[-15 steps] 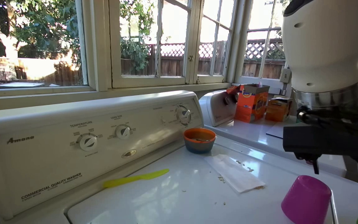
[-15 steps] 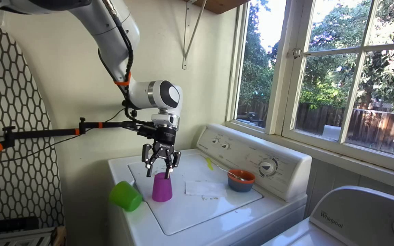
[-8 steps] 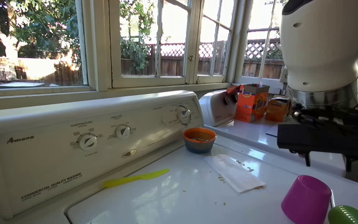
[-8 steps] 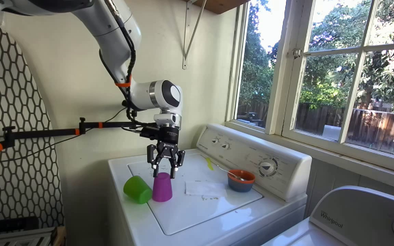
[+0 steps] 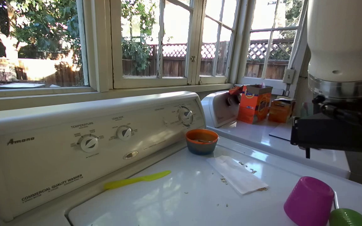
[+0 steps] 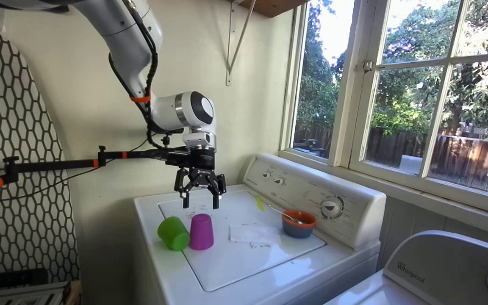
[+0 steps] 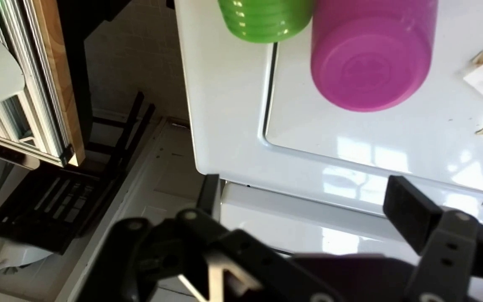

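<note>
Over the Amana washing machine [image 5: 146, 204], the gripper [image 6: 201, 206] hangs with jaws apart, nothing between them. On the machine's top, the green cup [image 6: 173, 234] lies tipped just beside the upside-down magenta cup [image 6: 201, 232]. The step seems an empty hover; taking either cup would call for aligning, then lowering.

"Amana" washer [image 5: 168, 197], "Whirlpool" panel [image 6: 451, 271], "Tide" box [image 5: 252, 105]
</note>
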Controlling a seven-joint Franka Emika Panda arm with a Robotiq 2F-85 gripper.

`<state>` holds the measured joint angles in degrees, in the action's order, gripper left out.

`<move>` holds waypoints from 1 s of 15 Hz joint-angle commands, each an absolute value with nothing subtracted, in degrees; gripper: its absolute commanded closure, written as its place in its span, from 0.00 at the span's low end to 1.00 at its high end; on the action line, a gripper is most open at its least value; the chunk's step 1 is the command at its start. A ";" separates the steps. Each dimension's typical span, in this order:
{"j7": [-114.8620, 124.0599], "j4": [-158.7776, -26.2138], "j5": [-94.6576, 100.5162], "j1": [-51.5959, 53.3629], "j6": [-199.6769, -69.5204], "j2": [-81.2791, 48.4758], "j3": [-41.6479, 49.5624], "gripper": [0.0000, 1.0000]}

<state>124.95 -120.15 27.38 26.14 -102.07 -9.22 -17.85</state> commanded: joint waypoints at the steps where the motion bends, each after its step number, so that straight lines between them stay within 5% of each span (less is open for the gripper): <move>1: 124.98 -124.24 28.02 26.21 -105.51 -5.44 -19.47 0.00; 15: 128.14 -136.19 31.62 26.11 -124.87 0.96 -23.04 0.00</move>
<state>127.67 -132.13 30.89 26.37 -121.37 -2.05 -22.30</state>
